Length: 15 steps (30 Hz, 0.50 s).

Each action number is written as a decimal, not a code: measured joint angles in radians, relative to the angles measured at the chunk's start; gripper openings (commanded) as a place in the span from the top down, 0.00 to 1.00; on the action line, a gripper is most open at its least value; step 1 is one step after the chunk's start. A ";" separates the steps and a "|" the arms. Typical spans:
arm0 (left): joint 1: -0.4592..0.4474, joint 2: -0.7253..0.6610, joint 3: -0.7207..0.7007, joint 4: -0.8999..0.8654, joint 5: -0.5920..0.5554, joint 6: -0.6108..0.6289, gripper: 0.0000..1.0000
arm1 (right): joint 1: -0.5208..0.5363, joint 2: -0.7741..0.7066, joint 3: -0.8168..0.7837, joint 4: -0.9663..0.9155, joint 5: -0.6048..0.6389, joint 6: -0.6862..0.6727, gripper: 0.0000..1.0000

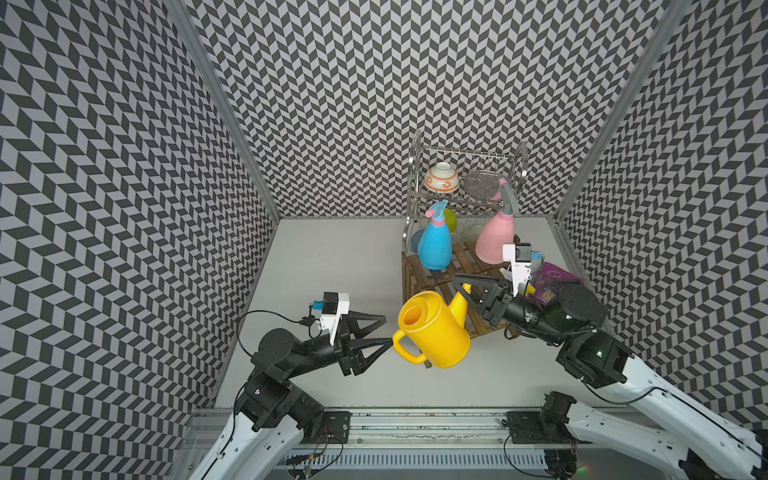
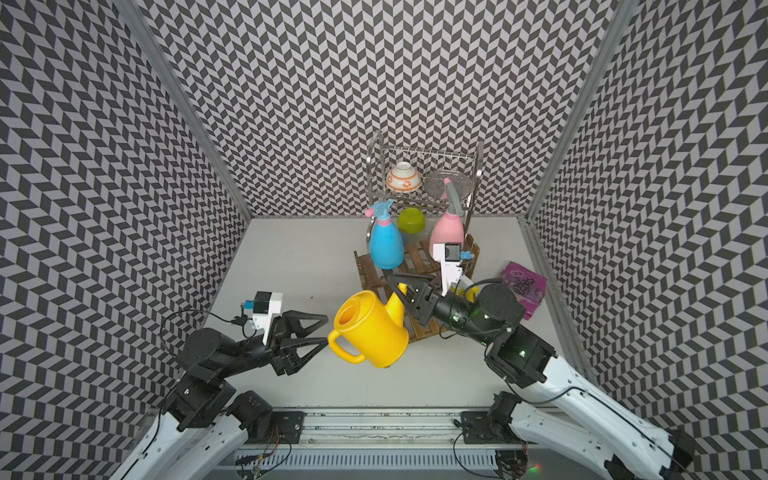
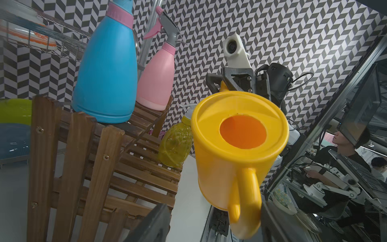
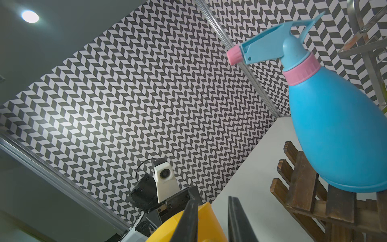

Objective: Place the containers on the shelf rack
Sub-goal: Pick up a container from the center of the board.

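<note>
The yellow watering can hangs tilted at the front left corner of the brown slatted shelf rack. My right gripper is shut on its spout. My left gripper is open, and the can's handle sits between its jaws, close to one finger. The blue spray bottle and the pink spray bottle stand on the rack's upper step. The yellow spray bottle stands on the lower step, mostly hidden by my right arm in both top views.
A steel wire dish rack stands behind the wooden rack, holding an orange-patterned bowl and a green bowl. A purple packet lies by the right wall. Patterned walls close in three sides.
</note>
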 measured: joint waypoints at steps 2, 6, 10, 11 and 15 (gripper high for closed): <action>-0.036 0.018 0.010 0.009 -0.009 0.002 0.35 | 0.000 0.000 -0.003 0.003 0.000 0.002 1.00; -0.117 0.059 0.032 0.031 -0.034 0.019 0.38 | 0.000 0.007 -0.003 0.006 0.000 0.003 1.00; -0.178 0.116 0.055 0.042 -0.061 0.045 0.54 | 0.000 0.014 -0.003 0.010 0.000 0.003 1.00; -0.188 0.129 0.058 0.041 -0.068 0.053 0.62 | 0.000 0.015 -0.003 0.014 0.001 0.005 1.00; -0.204 0.161 0.063 0.034 -0.081 0.080 0.87 | -0.006 0.015 -0.003 0.035 0.007 0.001 1.00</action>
